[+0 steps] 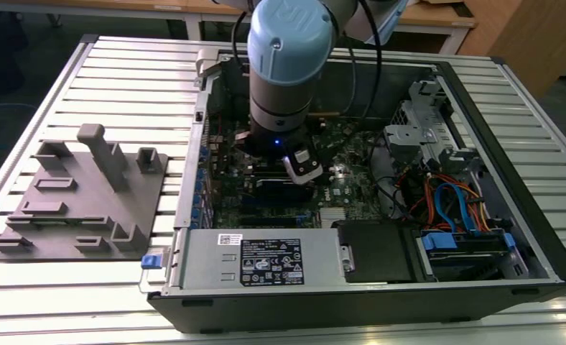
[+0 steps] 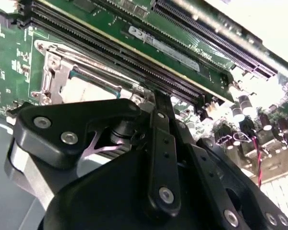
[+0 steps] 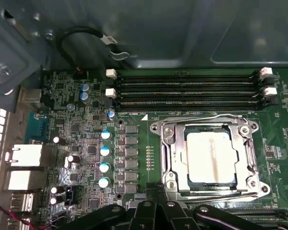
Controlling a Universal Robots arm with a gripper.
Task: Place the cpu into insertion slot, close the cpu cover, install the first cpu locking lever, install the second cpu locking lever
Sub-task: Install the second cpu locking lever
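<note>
The cpu (image 3: 211,155) lies flat in the insertion slot (image 3: 159,128), its pale silver top showing through the cut-out. The cpu cover (image 3: 245,158) is down over it as a silvery frame. A thin wire lever (image 3: 201,118) runs along the slot's side nearest the memory slots. My gripper (image 3: 159,201) hangs just beside the slot's edge, its black fingers (image 3: 150,208) close together with nothing seen between them. In the second wrist view the gripper (image 2: 157,108) points down at the cover (image 2: 55,72) and cpu (image 2: 84,88). In the exterior view the gripper (image 1: 302,169) is inside the open computer case.
Long black memory slots (image 3: 187,91) run beside the socket, and blue-topped capacitors (image 3: 105,151) stand on its other side. The power supply (image 1: 263,259), a drive cage (image 1: 422,129) and coloured cables (image 1: 446,205) crowd the case. A grey fixture tray (image 1: 82,201) sits at the exterior view's left.
</note>
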